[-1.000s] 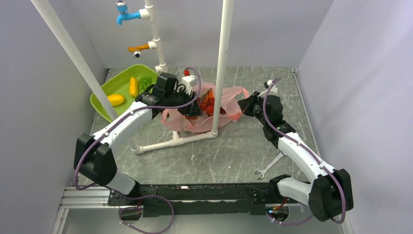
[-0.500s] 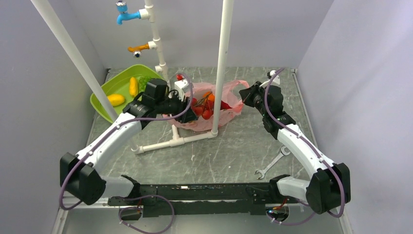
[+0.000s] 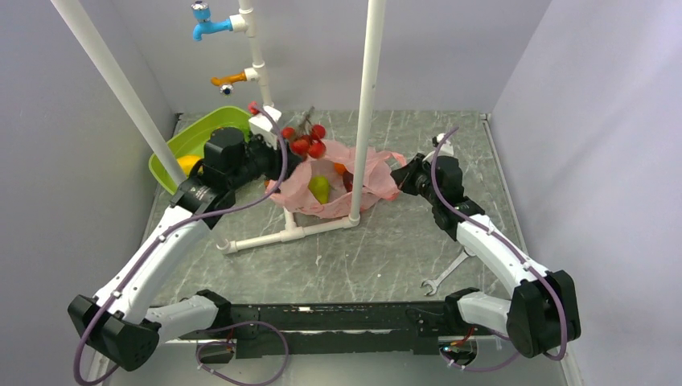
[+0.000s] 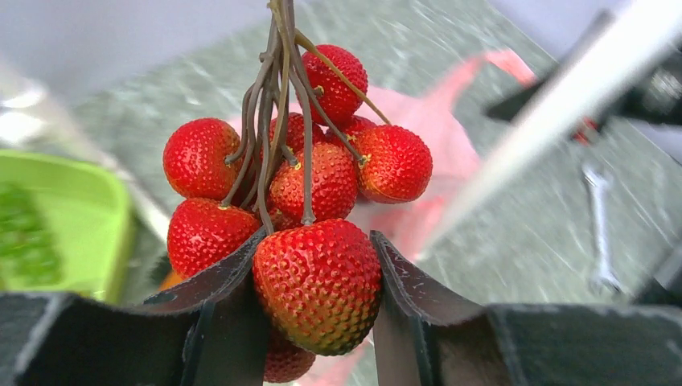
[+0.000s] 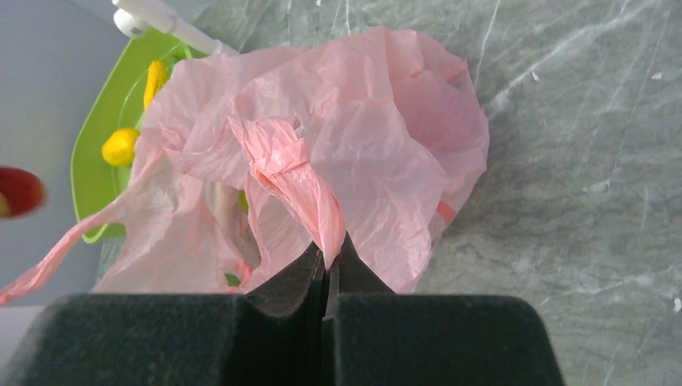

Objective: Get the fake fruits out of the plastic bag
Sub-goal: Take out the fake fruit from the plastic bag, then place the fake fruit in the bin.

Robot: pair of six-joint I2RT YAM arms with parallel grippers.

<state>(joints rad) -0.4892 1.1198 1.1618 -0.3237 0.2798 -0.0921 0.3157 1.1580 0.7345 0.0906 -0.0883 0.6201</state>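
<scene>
My left gripper (image 3: 289,150) is shut on a bunch of red bumpy fruits (image 3: 305,142) on brown stems and holds it in the air over the left rim of the pink plastic bag (image 3: 366,191). In the left wrist view the jaws (image 4: 318,277) clamp the lowest red fruit of the bunch (image 4: 310,181). A yellow-green oval fruit (image 3: 320,189) and an orange piece (image 3: 339,169) lie in the open bag. My right gripper (image 3: 404,174) is shut on a bunched fold of the bag's right edge, also seen in the right wrist view (image 5: 330,256).
A green tray (image 3: 183,143) at back left holds a yellow fruit (image 3: 186,164). A white pipe frame (image 3: 358,145) stands in front of the bag, with its base pipe (image 3: 273,236) on the table. A wrench (image 3: 447,273) lies near the right arm. Taps (image 3: 211,26) are mounted at the back.
My left gripper has lifted the red fruit bunch out of the bag and carried it up and left. This has uncovered the yellow-green fruit. My right gripper keeps its hold.
</scene>
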